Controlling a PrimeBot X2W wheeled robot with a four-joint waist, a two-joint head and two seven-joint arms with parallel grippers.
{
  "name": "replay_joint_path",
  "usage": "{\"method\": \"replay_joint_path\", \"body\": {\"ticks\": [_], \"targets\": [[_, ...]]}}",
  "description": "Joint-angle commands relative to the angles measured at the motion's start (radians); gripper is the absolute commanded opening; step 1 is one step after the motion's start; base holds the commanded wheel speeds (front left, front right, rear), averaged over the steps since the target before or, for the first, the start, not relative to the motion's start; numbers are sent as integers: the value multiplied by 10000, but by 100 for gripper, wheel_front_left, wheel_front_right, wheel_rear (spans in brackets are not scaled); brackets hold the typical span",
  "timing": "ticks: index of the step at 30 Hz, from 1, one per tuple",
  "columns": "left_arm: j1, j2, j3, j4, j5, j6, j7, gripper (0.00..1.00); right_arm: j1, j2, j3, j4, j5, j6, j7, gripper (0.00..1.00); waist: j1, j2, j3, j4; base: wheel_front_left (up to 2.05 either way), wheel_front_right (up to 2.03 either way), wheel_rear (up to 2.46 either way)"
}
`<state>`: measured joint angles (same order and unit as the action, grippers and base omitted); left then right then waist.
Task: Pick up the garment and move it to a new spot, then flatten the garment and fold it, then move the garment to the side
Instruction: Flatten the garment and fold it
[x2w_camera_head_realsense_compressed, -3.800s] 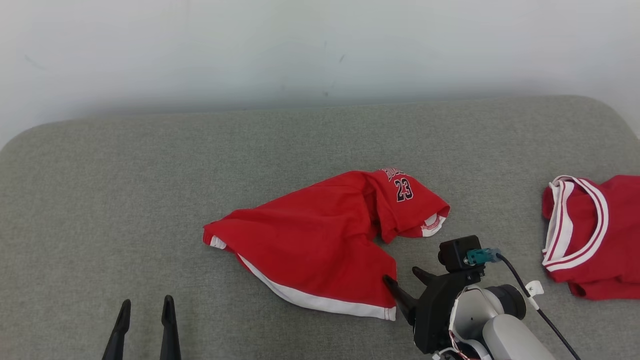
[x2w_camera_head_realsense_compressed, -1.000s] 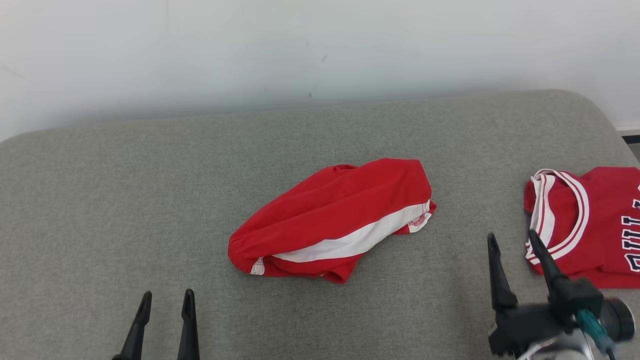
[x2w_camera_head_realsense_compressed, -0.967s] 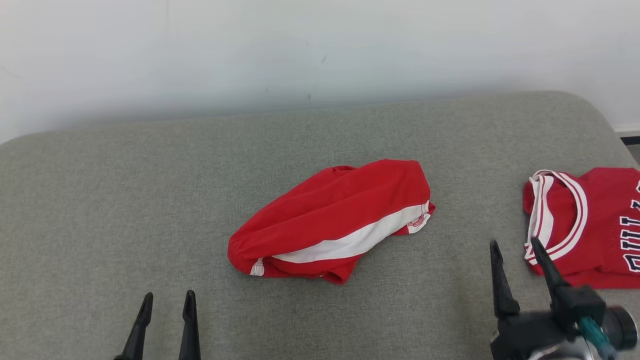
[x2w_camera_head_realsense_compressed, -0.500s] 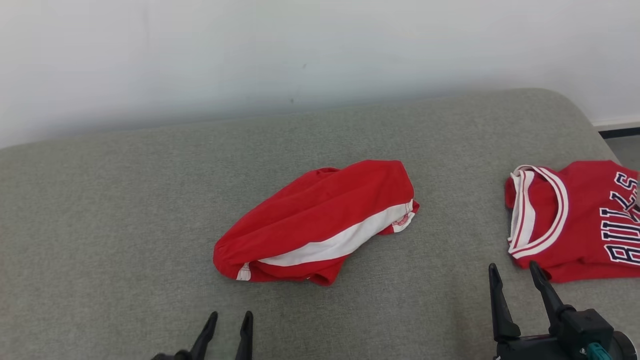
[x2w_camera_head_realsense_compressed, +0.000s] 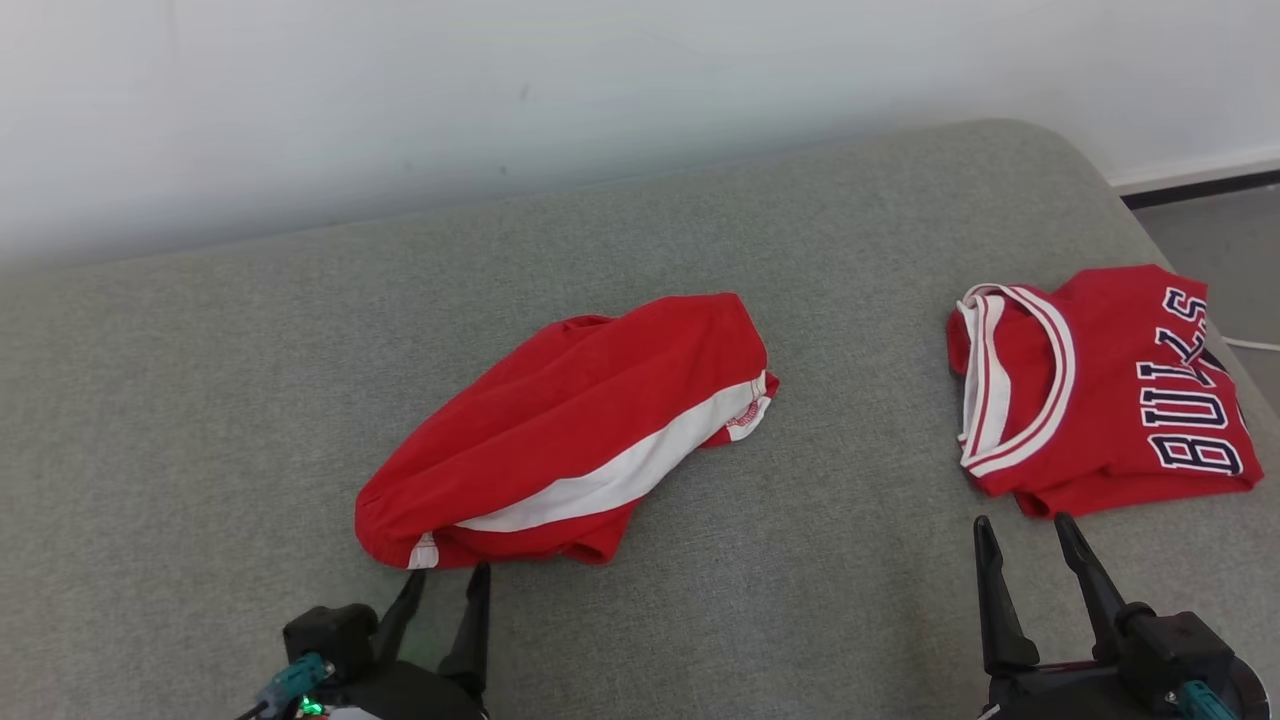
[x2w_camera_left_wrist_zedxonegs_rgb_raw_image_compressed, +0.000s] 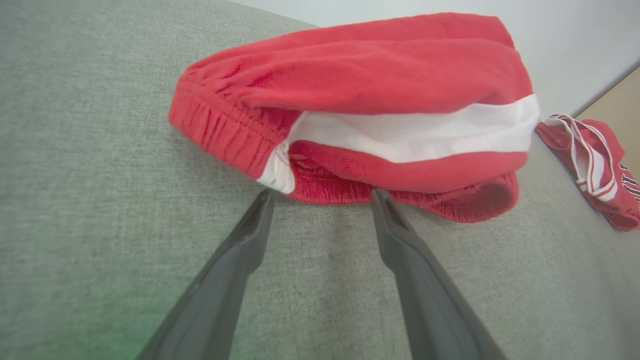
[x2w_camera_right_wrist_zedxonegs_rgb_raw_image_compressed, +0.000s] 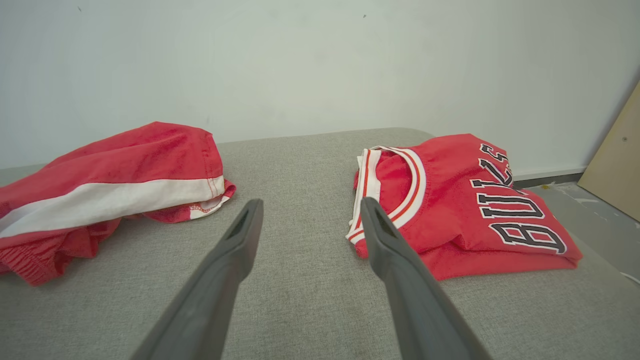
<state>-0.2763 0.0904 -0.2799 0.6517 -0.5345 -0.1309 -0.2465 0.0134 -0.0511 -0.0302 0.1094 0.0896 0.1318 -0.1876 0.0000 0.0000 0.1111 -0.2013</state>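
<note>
The garment (x2w_camera_head_realsense_compressed: 570, 420) is a pair of red shorts with a white stripe, lying folded in a loose bundle in the middle of the grey cushion (x2w_camera_head_realsense_compressed: 200, 400). My left gripper (x2w_camera_head_realsense_compressed: 450, 572) is open, its tips right at the bundle's near left end by the waistband. In the left wrist view the left gripper (x2w_camera_left_wrist_zedxonegs_rgb_raw_image_compressed: 324, 194) has its fingertips (x2w_camera_left_wrist_zedxonegs_rgb_raw_image_compressed: 264, 200) touching or almost touching the hem of the shorts (x2w_camera_left_wrist_zedxonegs_rgb_raw_image_compressed: 360, 85). My right gripper (x2w_camera_head_realsense_compressed: 1021, 520) is open and empty at the lower right. The right wrist view has the right gripper (x2w_camera_right_wrist_zedxonegs_rgb_raw_image_compressed: 311, 201) between the shorts (x2w_camera_right_wrist_zedxonegs_rgb_raw_image_compressed: 115, 170) and a jersey.
A folded red jersey (x2w_camera_head_realsense_compressed: 1100, 400) with white trim and dark lettering lies at the cushion's right end, just beyond my right gripper; it also appears as the jersey (x2w_camera_right_wrist_zedxonegs_rgb_raw_image_compressed: 450, 210). A pale wall runs behind. Floor (x2w_camera_head_realsense_compressed: 1220, 230) and a beige board (x2w_camera_right_wrist_zedxonegs_rgb_raw_image_compressed: 620, 165) lie off to the right.
The shorts went from spread out to a folded bundle. Since a second ago the camera has turned right, and my left gripper has come forward to the bundle's near edge. Both grippers stayed open.
</note>
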Motion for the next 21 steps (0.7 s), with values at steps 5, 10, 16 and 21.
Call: {"method": "replay_joint_path", "body": {"ticks": [5,10,16,21], "targets": [[-344,199,143,417,-205,10,-148,100,-83,10,-19,86,154,-28,-90,100,0,0,165,-221,0,0,0],[-374,254,209,394,-244,10,-187,100,-105,11,-15,157,222,-28,-150,100,0,0,163,-212,0,0,0],[-352,244,301,184,-145,10,-182,100,-187,11,30,204,234,-28,-155,100,0,0,169,-140,0,0,0],[-272,183,337,130,-122,10,-184,31,-204,11,-1,203,193,-28,-150,100,0,0,157,-90,0,0,0]]}}
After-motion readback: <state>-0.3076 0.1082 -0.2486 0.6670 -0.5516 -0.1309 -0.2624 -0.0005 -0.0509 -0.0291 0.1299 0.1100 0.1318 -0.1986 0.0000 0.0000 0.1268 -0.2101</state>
